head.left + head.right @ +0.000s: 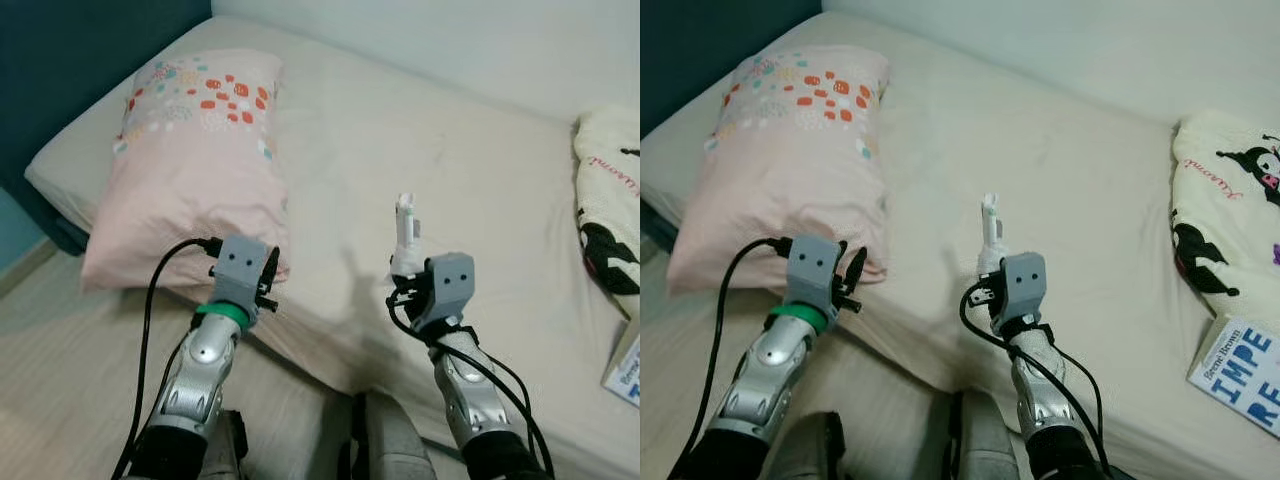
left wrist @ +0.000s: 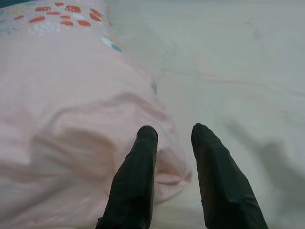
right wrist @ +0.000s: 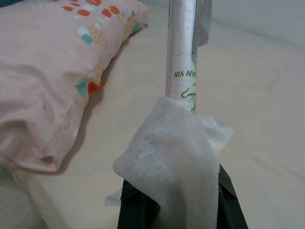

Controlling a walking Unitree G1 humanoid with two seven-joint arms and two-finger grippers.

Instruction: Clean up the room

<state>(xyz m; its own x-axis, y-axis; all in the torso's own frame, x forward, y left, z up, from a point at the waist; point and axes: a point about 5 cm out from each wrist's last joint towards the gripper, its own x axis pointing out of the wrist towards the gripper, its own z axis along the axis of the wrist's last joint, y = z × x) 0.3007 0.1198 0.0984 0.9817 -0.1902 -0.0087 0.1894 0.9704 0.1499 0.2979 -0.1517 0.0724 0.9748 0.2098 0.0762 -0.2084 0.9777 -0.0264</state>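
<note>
Right now your right gripper (image 3: 178,200) has its fingers clenched on a white wipe (image 3: 167,162) and silver wrapper (image 3: 183,52), upright over the bed (image 1: 480,160); your left gripper (image 2: 174,136), fingers parted, is held clear of the pink pillow (image 1: 190,170).

Book (image 1: 1238,375) cut off, rt edge

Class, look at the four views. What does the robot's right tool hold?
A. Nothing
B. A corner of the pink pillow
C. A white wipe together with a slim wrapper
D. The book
C: the right tool grips a white wipe and an upright slim wrapper.
</note>
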